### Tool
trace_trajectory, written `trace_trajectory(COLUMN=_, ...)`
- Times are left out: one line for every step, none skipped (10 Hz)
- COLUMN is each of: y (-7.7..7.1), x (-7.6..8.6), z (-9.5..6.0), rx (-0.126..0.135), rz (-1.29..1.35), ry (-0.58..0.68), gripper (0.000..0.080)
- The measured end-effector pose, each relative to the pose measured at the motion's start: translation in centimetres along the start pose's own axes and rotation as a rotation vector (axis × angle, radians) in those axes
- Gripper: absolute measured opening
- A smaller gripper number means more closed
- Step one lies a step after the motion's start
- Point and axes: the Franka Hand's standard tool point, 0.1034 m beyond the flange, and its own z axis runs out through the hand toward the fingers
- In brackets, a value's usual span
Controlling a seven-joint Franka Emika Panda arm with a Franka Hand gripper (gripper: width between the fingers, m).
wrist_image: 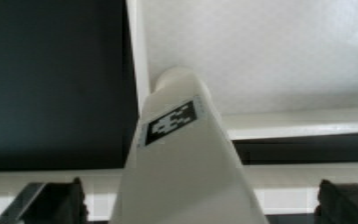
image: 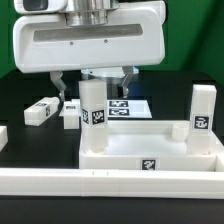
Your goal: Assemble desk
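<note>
The white rimmed desk top [image: 160, 150] lies at the front, against the rail. One tagged square leg [image: 93, 115] stands upright in its left front corner, and a second leg [image: 203, 112] stands upright at its right front corner. Two more legs [image: 42, 110] [image: 70, 115] lie loose on the black table to the exterior view's left. My gripper [image: 97, 85] hangs right over the left upright leg, open. In the wrist view that leg [wrist_image: 185, 140] rises between my fingers [wrist_image: 51, 200], with a gap on each side; the gripper [wrist_image: 197, 205] touches nothing.
The marker board [image: 128, 106] lies flat behind the upright leg. A long white border rail [image: 110, 185] runs along the front, with a short piece of rail [image: 3, 135] at the exterior view's left edge.
</note>
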Motion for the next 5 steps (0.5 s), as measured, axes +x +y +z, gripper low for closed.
trace_trajectory(y=0.01, x=-0.01, z=0.01, rx=-0.001, rz=-0.052, ry=0.0, gripper=0.0649)
trace_trajectory(y=0.08, x=-0.08, z=0.06, rx=-0.007, rz=-0.158, ry=-0.003, gripper=0.0649)
trace_trajectory(y=0.12, x=-0.02, z=0.09, rx=-0.016, rz=-0.223, ry=0.002, gripper=0.0649)
trace_trajectory(y=0.13, x=0.0, z=0.1, rx=-0.022, rz=-0.248, ry=0.001, gripper=0.0649)
trace_trajectory(y=0.18, x=0.0, z=0.09, rx=-0.03, rz=-0.302, ry=-0.003, gripper=0.0519)
